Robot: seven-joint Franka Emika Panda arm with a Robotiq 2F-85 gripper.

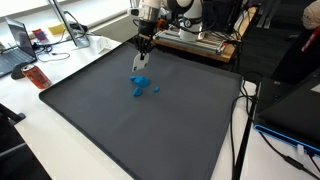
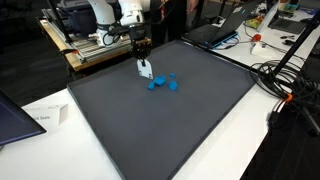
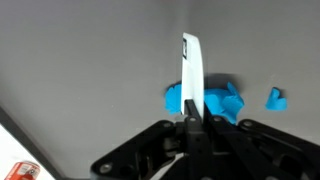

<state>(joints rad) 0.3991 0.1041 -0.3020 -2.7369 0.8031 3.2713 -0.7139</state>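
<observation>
I have the white strip [image 3: 190, 65] pinched in the gripper [image 3: 190, 122]. The jaws are clamped together on its near end, so it sticks straight out past the fingertips. In both exterior views it hangs below the gripper over the far part of the dark mat [image 1: 130, 130], just above a cluster of blue pieces [image 1: 138, 85]. I cannot tell whether the strip touches them. In the wrist view a small blue bit [image 3: 274, 98] lies apart, to the right of the cluster. In an exterior view a laptop [image 1: 14, 45] sits on the table left of the mat.
</observation>
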